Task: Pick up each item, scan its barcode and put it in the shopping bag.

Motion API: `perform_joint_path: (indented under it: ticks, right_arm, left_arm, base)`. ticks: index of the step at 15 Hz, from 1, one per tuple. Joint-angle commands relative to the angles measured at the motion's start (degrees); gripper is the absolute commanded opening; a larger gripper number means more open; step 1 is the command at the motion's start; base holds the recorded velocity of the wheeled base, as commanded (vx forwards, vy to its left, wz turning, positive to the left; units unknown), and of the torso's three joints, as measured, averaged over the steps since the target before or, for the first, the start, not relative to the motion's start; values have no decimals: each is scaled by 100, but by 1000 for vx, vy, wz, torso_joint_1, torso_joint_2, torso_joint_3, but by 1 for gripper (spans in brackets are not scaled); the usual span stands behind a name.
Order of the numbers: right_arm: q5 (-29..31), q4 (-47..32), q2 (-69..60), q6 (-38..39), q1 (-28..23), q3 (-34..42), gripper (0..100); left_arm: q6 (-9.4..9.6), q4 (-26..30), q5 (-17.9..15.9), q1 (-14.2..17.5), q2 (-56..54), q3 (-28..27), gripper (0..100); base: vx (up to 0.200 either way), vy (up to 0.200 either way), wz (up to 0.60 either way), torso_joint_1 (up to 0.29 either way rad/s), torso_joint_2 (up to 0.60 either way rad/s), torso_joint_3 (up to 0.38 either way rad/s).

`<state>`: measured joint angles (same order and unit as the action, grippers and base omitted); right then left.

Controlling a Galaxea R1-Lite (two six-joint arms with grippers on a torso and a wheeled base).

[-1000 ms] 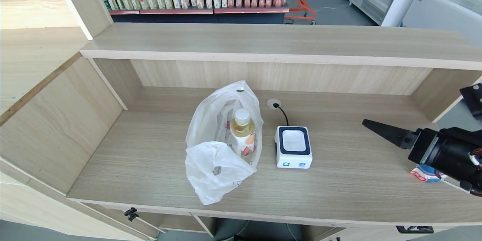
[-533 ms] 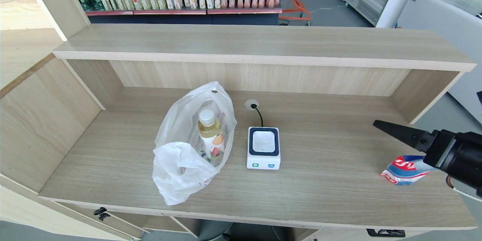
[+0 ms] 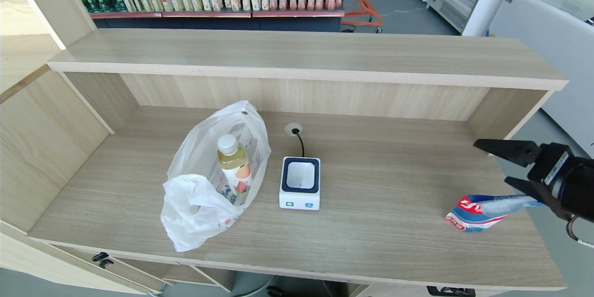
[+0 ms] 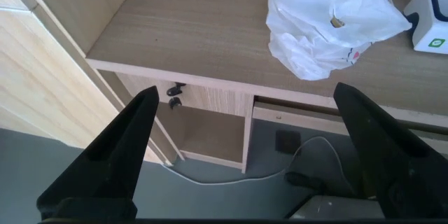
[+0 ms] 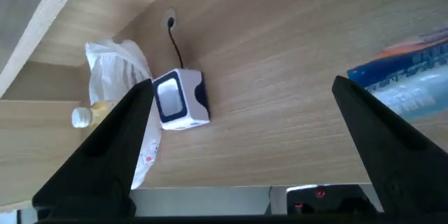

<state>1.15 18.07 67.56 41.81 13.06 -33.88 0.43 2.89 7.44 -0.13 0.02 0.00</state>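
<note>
A white plastic shopping bag (image 3: pixel 204 190) stands on the wooden counter (image 3: pixel 380 222) with a yellow-tea bottle (image 3: pixel 233 167) upright inside. Right of it sits the white barcode scanner (image 3: pixel 300 182), window up. A blue, red and white snack packet (image 3: pixel 480 211) lies flat near the counter's right end. My right gripper (image 3: pixel 492 162) hovers open well above the packet's right end, nothing between its fingers. In the right wrist view the packet (image 5: pixel 409 70), scanner (image 5: pixel 180 98) and bag (image 5: pixel 122 70) lie below the right gripper (image 5: pixel 241 85). My left gripper (image 4: pixel 246 91) hangs open in front of the counter's front edge, with the bag (image 4: pixel 336 21) beyond.
A raised wooden ledge (image 3: pixel 301 55) and side walls (image 3: pixel 51 148) box the counter in at the back and both ends. The scanner's cable runs to a grommet (image 3: pixel 293 129) behind it. Cabinet doors (image 4: pixel 210 119) sit under the counter's front edge. Store shelves and freezers stand beyond.
The head camera has turned right, so everything slid left. Relative to the counter, my right gripper drew back rightward, uncovering the packet, and now shows two spread fingers.
</note>
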Motion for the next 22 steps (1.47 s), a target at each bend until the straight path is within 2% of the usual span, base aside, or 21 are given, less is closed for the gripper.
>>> perform_joint_path:
  ticks: [1, 3, 4, 6, 8, 11, 17, 22]
  right_arm:
    - [712, -1517, -24, 978, -40, -1174, 100]
    - [1151, -2659, 47, 1250, -550, -1508, 100]
    - [1257, -2800, 126, 1259, -769, -1508, 100]
    - [1300, -2809, 556, 1233, -1587, -1490, 100]
    - [1292, -2809, 1022, 1154, -2035, -1490, 100]
    - [1283, -2615, 1743, 1136, -2035, -1473, 100]
    - [1274, -1139, 3343, 1039, -1156, -1446, 100]
    - [1336, -866, 4081, 881, -893, -1464, 100]
  left_arm:
    - [1, 1, 3, 5, -2, 0, 100]
    - [1, 1, 3, 5, -2, 0, 100]
    - [1, 1, 3, 5, -2, 0, 100]
    - [1, 1, 3, 5, 6, 0, 100]
    - [1, 1, 3, 5, -2, 0, 100]
    - [1, 1, 3, 5, -2, 0, 100]
    - [1, 1, 3, 5, -2, 0, 100]
    - [1, 1, 3, 5, -2, 0, 100]
  base:
    - [0, 0, 0, 0, 0, 0]
    - [0, 0, 0, 0, 0, 0]
    - [0, 0, 0, 0, 0, 0]
    - [0, 0, 0, 0, 0, 0]
    - [0, 0, 0, 0, 0, 0]
    - [0, 0, 0, 0, 0, 0]
    - [0, 0, 0, 0, 0, 0]
    - [0, 0, 0, 0, 0, 0]
